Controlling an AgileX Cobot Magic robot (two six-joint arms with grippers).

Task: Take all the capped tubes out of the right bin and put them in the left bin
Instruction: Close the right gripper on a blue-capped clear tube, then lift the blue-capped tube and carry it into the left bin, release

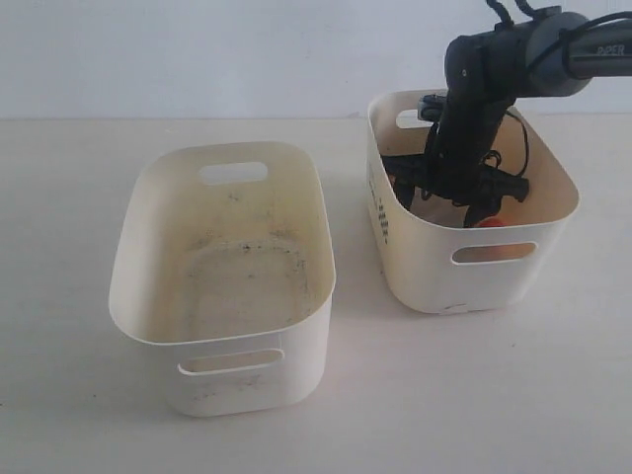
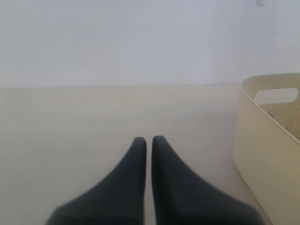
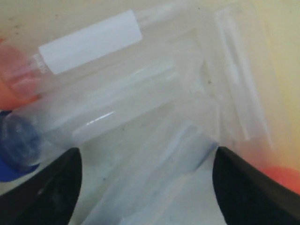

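Note:
The right arm reaches down into the right bin, which has dark dashes on its side. In the right wrist view my right gripper is open just above a heap of clear tubes. One tube with a white label has an orange-red cap. Below it lies a tube with a blue cap. Another clear tube lies between the fingers, and a second orange cap shows by one fingertip. The left bin, smudged inside, holds nothing. My left gripper is shut over bare table, beside that bin.
An orange cap shows inside the right bin near its front wall. The two bins stand side by side with a narrow gap between them. A pale wall rises behind the cream table.

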